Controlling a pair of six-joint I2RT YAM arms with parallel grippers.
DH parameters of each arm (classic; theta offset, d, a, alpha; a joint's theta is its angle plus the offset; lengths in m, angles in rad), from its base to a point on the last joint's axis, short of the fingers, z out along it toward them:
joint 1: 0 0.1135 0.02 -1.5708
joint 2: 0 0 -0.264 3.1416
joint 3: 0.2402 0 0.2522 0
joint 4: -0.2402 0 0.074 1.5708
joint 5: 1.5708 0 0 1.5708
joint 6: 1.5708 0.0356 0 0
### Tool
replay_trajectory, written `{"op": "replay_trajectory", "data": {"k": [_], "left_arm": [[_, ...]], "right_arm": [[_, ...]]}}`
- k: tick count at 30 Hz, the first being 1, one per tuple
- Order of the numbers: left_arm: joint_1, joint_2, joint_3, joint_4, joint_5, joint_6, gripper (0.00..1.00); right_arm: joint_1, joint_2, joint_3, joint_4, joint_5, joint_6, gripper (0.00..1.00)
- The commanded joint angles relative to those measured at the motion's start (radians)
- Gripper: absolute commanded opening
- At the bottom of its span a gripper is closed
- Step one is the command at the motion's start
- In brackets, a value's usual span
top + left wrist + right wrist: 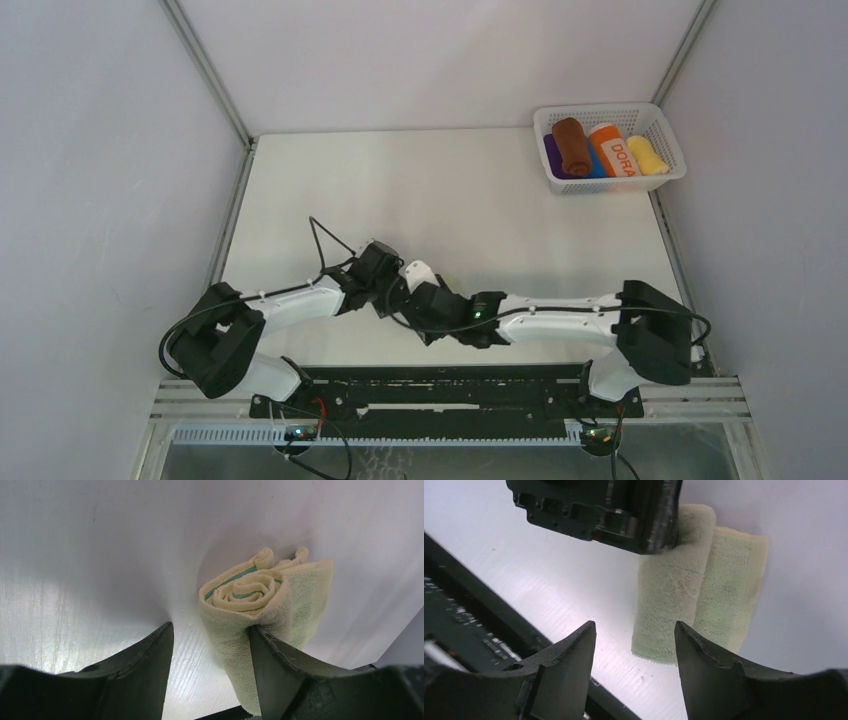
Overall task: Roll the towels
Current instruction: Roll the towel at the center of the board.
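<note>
The teal-and-cream towel [260, 592] lies rolled on the white surface [450, 190], a little toward 6 o'clock from its middle, where both arms meet and hide nearly all of it from above. In the left wrist view the roll is seen end-on, cream outside with teal lines in its spiral. The left end effector [210, 630] stands moderately wide. Its finger on the 3 o'clock side of that view presses into the roll's flank, while the other finger stands apart over bare surface, so the towel is touched but not clamped. In the right wrist view the roll runs toward 12 o'clock, with a flatter cream flap lying along its 3 o'clock side and the left arm's dark body over its far end. The right end effector [634, 627] is also moderately wide with nothing between its fingers, and the towel's near end lies just beyond the gap. The rust-brown towel [572, 146] sits rolled in the white basket [610, 184] at the surface's 2 o'clock corner, beside an orange roll [615, 152].
</note>
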Motion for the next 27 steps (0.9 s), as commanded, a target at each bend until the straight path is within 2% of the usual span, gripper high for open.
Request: {"op": "replay_trajectory", "data": {"k": [1, 10, 13, 15, 19, 23, 27], "left_arm": [[-0.012, 0.012, 0.024, -0.064, -0.004, 0.030, 0.62], [-0.013, 0.007, 0.024, -0.067, -0.001, 0.029, 0.62], [-0.012, 0.003, 0.023, -0.069, -0.002, 0.025, 0.62], [-0.012, -0.007, 0.018, -0.077, -0.010, 0.018, 0.63], [-0.012, -0.060, -0.013, -0.097, -0.038, -0.007, 0.64], [-0.009, -0.159, -0.061, -0.134, -0.080, -0.041, 0.67], [-0.001, -0.329, -0.114, -0.147, -0.138, -0.067, 0.72]], "right_arm": [[0.070, 0.128, 0.094, -0.098, 0.262, -0.095, 0.58], [0.105, 0.300, 0.136, -0.162, 0.372, -0.061, 0.53], [0.097, 0.324, 0.139, -0.193, 0.380, -0.043, 0.47], [0.085, 0.331, 0.138, -0.194, 0.357, -0.040, 0.37], [0.058, 0.317, 0.129, -0.135, 0.218, -0.083, 0.14], [0.004, 0.286, 0.128, -0.075, -0.019, -0.123, 0.03], [-0.099, 0.239, 0.102, -0.008, -0.310, -0.086, 0.00]]}}
